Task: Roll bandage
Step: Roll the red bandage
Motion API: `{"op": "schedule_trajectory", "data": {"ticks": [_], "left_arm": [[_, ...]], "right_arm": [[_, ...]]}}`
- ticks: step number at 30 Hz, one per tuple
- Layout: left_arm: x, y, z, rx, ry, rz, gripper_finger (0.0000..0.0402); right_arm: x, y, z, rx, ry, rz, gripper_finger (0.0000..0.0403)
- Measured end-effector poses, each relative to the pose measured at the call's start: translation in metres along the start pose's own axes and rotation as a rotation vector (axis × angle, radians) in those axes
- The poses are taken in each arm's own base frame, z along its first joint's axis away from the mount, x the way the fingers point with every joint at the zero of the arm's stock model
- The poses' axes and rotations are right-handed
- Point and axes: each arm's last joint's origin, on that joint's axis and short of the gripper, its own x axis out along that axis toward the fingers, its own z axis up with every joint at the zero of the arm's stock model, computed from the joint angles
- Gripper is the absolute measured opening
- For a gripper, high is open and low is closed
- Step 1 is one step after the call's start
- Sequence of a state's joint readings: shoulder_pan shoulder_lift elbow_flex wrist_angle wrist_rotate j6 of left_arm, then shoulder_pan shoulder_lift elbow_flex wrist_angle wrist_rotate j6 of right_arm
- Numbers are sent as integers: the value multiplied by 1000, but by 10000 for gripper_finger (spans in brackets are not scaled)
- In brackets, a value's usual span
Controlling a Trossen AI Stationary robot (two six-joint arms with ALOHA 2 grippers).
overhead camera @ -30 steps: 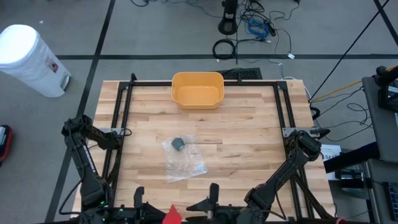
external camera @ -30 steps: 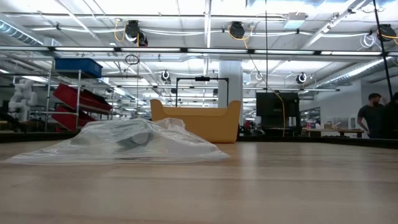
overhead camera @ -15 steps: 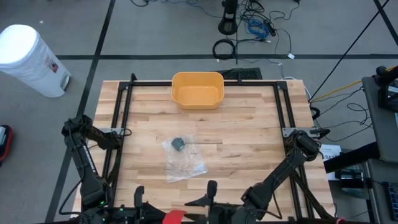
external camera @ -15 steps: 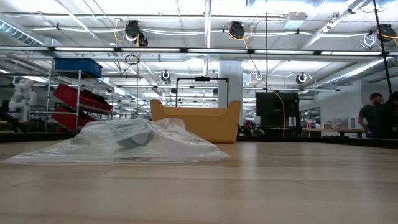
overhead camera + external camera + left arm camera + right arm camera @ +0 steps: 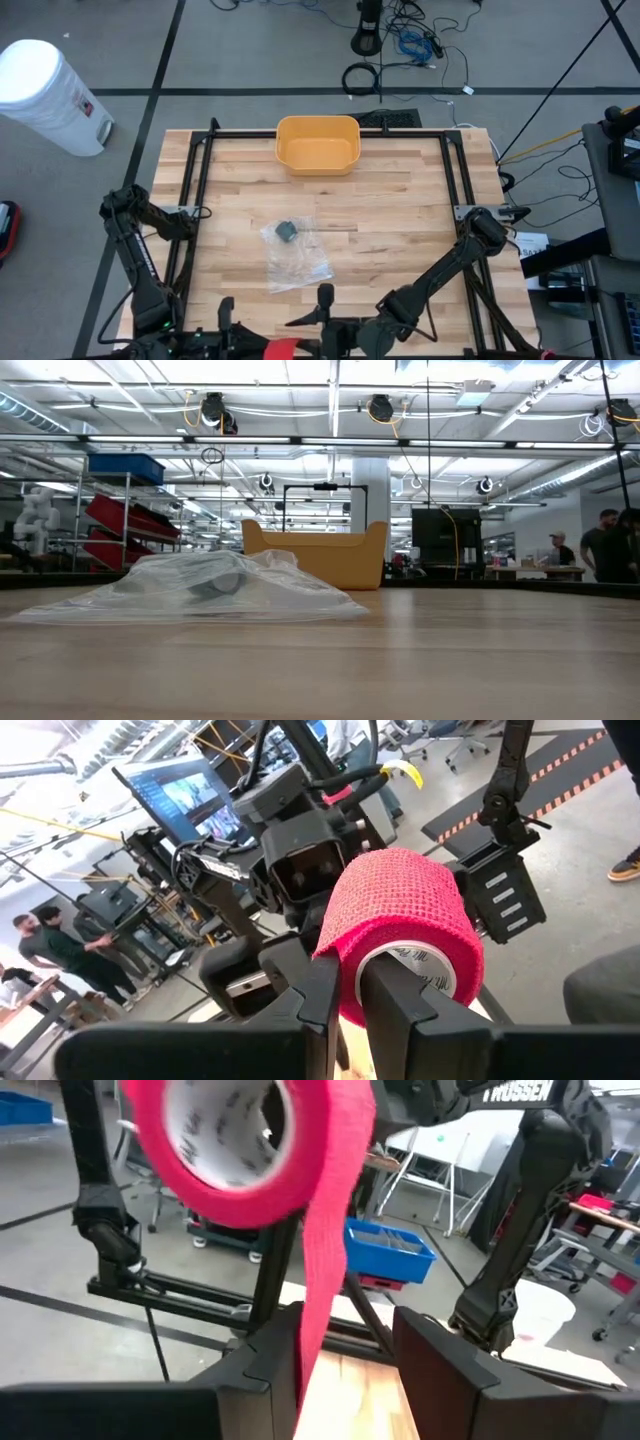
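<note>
Since a moment ago the right arm has swung further toward the left along the near edge of the worktop, so the right tool now sits closer to the left one. Both tools are held high at that near edge, close together.

The left tool has its two dark fingers pinched almost together on the pink bandage roll, gripping its side wall by the white core. A loose strip of bandage hangs down from the roll and runs between the fingers of the right tool. Those fingers stand partly open, one on each side of the strip; I cannot tell if they pinch it.

Out in the middle of the worktop lies a clear plastic bag with a small dark thing inside. A yellow bin sits at the far edge. A white trash can stands on the floor beside the worktop. Some people stand far back in the room.
</note>
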State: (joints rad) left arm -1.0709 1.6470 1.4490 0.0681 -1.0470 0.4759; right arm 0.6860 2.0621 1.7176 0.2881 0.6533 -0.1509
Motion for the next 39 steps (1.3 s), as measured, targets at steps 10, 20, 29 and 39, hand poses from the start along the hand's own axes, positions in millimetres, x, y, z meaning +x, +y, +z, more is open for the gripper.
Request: {"op": "schedule_trajectory", "data": {"ticks": [10, 20, 29, 39], "left_arm": [[5, 4, 0, -62, 1, 20, 41], [7, 7, 2, -109, -12, 44, 41], [12, 13, 1, -119, 13, 107, 41], [13, 13, 0, -123, 14, 109, 41]], "right_arm": [[7, 7, -13, -1, -4, 0, 43], [6, 10, -13, 15, -9, 4, 2], [6, 10, -13, 17, -10, 9, 0], [3, 14, -15, -12, 6, 15, 32]]}}
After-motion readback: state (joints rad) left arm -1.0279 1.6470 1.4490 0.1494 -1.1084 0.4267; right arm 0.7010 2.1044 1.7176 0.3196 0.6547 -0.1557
